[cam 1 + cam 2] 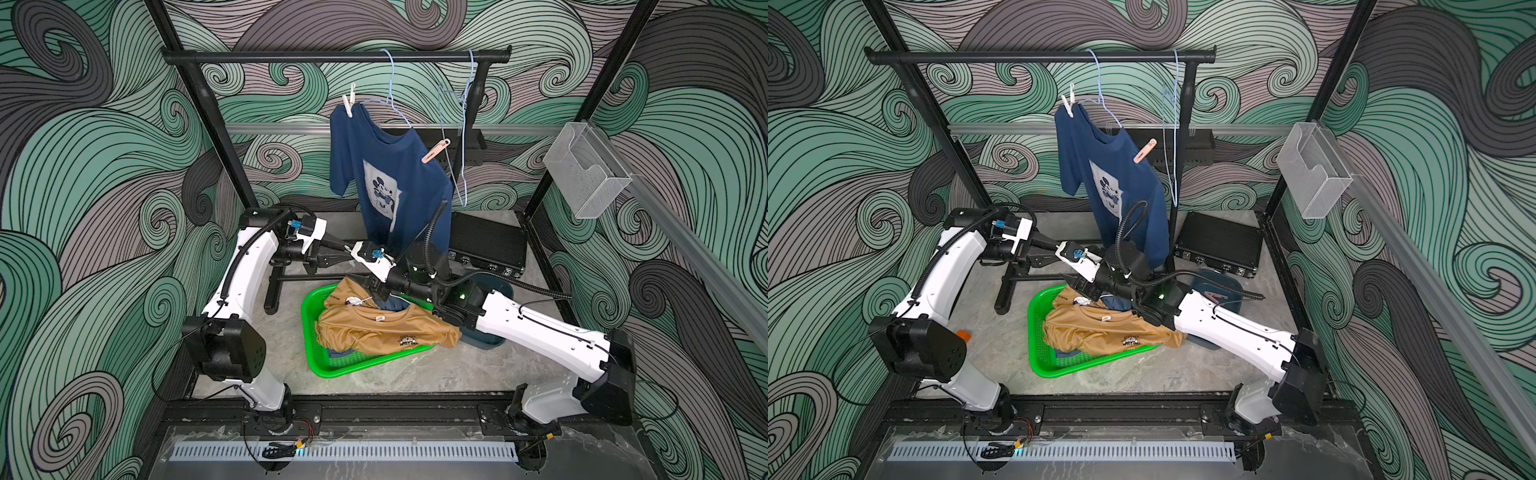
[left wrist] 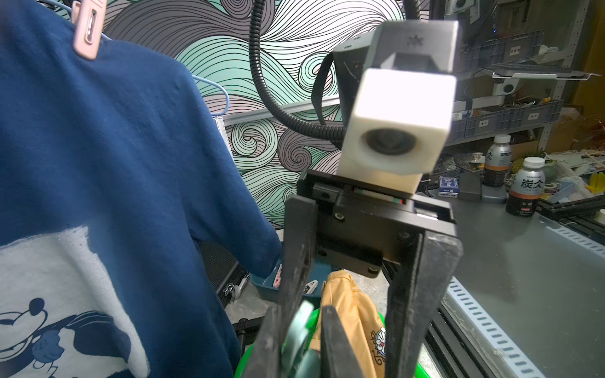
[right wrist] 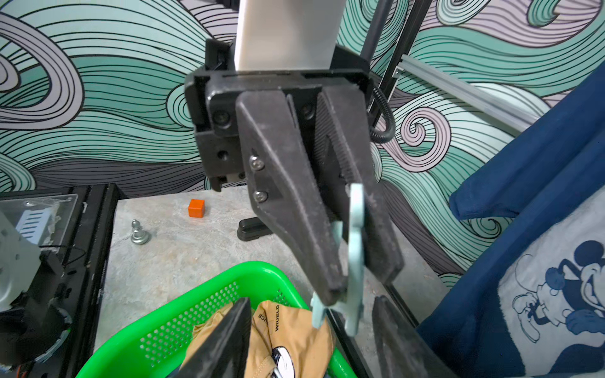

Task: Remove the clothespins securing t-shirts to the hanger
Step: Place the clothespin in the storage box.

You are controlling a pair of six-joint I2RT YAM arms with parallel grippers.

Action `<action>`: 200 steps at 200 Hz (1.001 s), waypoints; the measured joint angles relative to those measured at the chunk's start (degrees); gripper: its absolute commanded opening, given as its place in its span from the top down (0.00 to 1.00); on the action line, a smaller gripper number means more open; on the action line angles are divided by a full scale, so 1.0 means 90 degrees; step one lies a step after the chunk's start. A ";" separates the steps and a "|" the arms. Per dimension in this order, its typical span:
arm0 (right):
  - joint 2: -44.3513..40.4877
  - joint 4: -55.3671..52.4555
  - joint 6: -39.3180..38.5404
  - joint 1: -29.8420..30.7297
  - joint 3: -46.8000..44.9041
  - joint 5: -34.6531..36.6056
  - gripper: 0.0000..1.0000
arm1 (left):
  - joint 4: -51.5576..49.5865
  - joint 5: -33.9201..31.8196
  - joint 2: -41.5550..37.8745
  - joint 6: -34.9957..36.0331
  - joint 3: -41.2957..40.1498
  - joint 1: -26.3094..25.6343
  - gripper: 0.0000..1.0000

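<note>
A navy t-shirt (image 1: 390,183) with a mouse print hangs on a light-blue hanger (image 1: 390,104). A white clothespin (image 1: 349,102) and a peach clothespin (image 1: 435,151) pin its shoulders; the peach clothespin (image 2: 86,29) is also in the left wrist view. My left gripper (image 2: 302,347) is shut on a mint clothespin (image 3: 355,261) above the green basket (image 1: 328,361). My right gripper (image 3: 314,343) faces it, open, with one finger on each side of that clothespin and apart from it. A mustard t-shirt (image 1: 386,332) lies in the basket over a blue t-shirt (image 1: 395,305).
A dark blue tray (image 1: 1221,286) holding loose clothespins sits right of the basket, partly under my right arm. An empty hanger (image 1: 461,124) hangs on the black rack (image 1: 332,56). A black case (image 1: 486,245) lies behind. An orange cube (image 3: 196,208) and a metal pawn (image 3: 139,234) rest on the table.
</note>
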 measured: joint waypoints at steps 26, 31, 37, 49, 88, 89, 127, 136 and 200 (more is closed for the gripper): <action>0.0075 0.0219 0.0022 -0.0056 0.0024 0.0114 0.46 | 0.0000 0.0000 0.0000 -0.0002 0.0000 0.0000 0.94; 0.0112 0.0253 0.0032 -0.0066 0.0039 0.0126 0.47 | 0.0000 0.0000 0.0000 -0.0002 0.0000 0.0000 0.94; 0.0160 0.0279 0.0039 -0.0070 0.0066 0.0141 0.48 | 0.0000 0.0000 0.0000 -0.0002 0.0000 0.0000 0.94; 0.0245 0.0313 0.0066 -0.0078 0.0100 0.0143 0.50 | 0.0000 0.0000 0.0000 -0.0002 0.0000 0.0000 0.94; 0.0406 0.0379 0.0134 -0.0087 0.0102 0.0134 0.60 | 0.0000 0.0000 0.0000 -0.0007 0.0000 0.0000 0.94; 0.0406 0.0379 0.0138 -0.0087 0.0102 0.0134 0.61 | 0.0000 0.0000 0.0000 -0.0007 0.0000 0.0000 0.94; 0.0408 0.0427 0.0148 -0.0102 0.0102 0.0104 0.66 | 0.0000 0.0012 0.0000 -0.0007 0.0000 0.0000 0.94; 0.0408 0.0430 0.0148 -0.0102 0.0102 0.0095 0.66 | 0.0000 0.0015 0.0000 -0.0007 0.0000 0.0000 0.94; 0.0408 0.0481 0.0170 -0.0107 0.0104 0.0090 0.61 | 0.0000 0.0015 0.0000 -0.0010 0.0000 0.0000 0.94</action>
